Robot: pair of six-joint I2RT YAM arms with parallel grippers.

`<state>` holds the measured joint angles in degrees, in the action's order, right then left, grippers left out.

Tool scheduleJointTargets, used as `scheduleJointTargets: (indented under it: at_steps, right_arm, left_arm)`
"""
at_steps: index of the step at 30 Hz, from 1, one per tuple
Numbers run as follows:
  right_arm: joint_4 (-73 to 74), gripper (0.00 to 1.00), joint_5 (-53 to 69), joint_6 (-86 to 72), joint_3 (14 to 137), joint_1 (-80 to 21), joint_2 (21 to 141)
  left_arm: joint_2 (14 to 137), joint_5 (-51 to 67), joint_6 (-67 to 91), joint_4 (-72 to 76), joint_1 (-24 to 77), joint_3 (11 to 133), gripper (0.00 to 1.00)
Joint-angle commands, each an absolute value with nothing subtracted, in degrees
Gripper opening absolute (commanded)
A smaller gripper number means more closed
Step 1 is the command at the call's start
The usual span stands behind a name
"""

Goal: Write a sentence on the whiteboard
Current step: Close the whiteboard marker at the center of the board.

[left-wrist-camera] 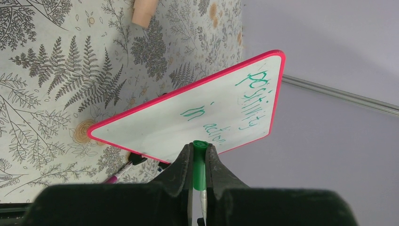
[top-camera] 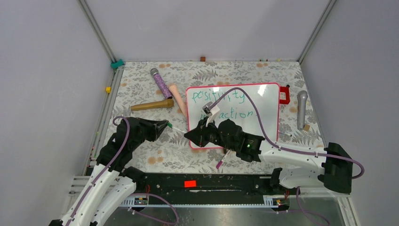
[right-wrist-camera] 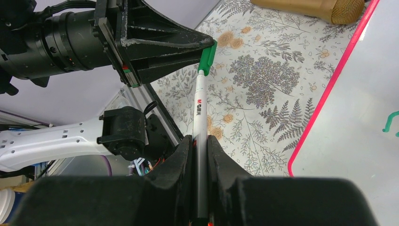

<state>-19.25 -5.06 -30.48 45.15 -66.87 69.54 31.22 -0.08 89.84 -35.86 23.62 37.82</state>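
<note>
The whiteboard (top-camera: 263, 120) lies flat on the floral cloth with "positivity in action." written on it in green; it also shows in the left wrist view (left-wrist-camera: 160, 129) and the right wrist view (right-wrist-camera: 362, 127). A white marker (right-wrist-camera: 199, 110) with a green cap (right-wrist-camera: 207, 57) spans the gap between the two grippers, left of the board. My left gripper (top-camera: 165, 125) is shut on the green cap (left-wrist-camera: 199, 165). My right gripper (top-camera: 190, 136) is shut on the marker barrel (top-camera: 179, 129). The cap sits on the barrel's end.
A purple microphone (top-camera: 161, 84), a peach cylinder (top-camera: 177, 98) and a gold microphone (top-camera: 151, 105) lie left of the board. A grey microphone (top-camera: 301, 109) and a red object (top-camera: 284, 94) lie to its right. A pink marker (top-camera: 221, 162) lies near the front edge.
</note>
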Motion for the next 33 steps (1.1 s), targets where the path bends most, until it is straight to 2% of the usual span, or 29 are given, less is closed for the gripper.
scheduleJointTargets:
  at_steps: [1, 13, 23, 33]
  right_arm:
    - [-22.1, 0.00, -6.4, -29.5, 48.4, -67.5, 69.9]
    - [-22.8, 0.00, -8.3, -28.4, 48.9, -67.6, 71.5]
    - [-36.1, 0.00, -15.0, -25.9, 49.5, -67.5, 80.3]
    - [-30.6, 0.00, -17.4, -19.1, 67.7, -67.9, 94.5]
  left_arm:
    - [30.5, 2.1, 95.6, -34.5, 23.6, 37.3, 0.00]
    - [31.1, 3.8, 95.6, -33.9, 23.6, 38.2, 0.00]
    - [31.4, 7.7, 100.2, -26.2, 24.5, 36.3, 0.00]
    - [34.9, 2.5, 101.9, -21.8, 35.0, 36.3, 0.00]
